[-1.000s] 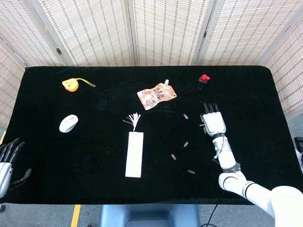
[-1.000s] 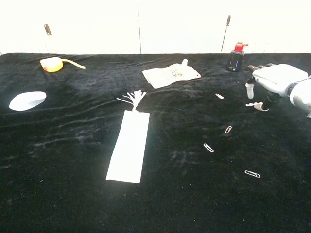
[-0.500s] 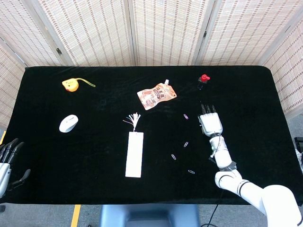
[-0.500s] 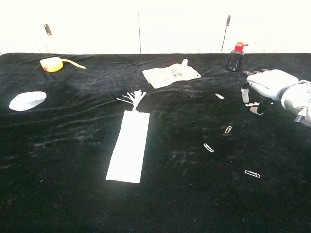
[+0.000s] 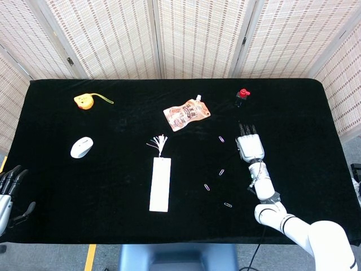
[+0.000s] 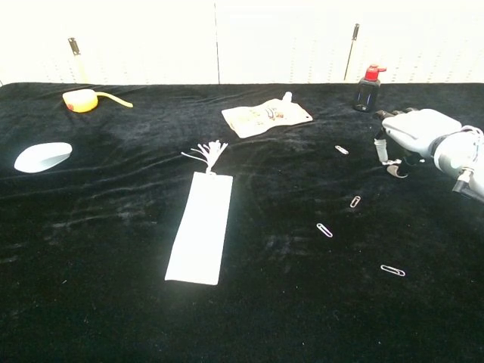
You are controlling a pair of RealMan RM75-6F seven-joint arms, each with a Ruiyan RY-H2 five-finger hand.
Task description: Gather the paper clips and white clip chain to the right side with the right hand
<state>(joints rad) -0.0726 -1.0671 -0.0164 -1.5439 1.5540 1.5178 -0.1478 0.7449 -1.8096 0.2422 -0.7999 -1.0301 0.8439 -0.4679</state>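
While the right hand (image 5: 250,148) is palm-down right at the black surface (image 5: 101,180), its fingers are loosely extended and hold nothing; in the chest view the fingertips (image 6: 384,155) point down toward the cloth, and whether they touch it is hard to make out. Four paper clips lie scattered to the hand's left and nearer the robot: one (image 5: 221,139) just left of the fingertips, one (image 5: 221,172) beside the wrist, another (image 5: 207,187) a little further left, and the last (image 5: 228,205) close to the forearm. They are tiny, their colours barely readable. A long white strip with a tassel (image 5: 159,182) lies well to the left of the hand; whether this is the white clip chain I cannot tell. Beyond the fingertips stands a small red-capped bottle (image 5: 242,97), with a printed pouch (image 5: 186,114) to its left. The left hand (image 5: 7,192) is cut off at the frame's edge, fingers apart and holding nothing.
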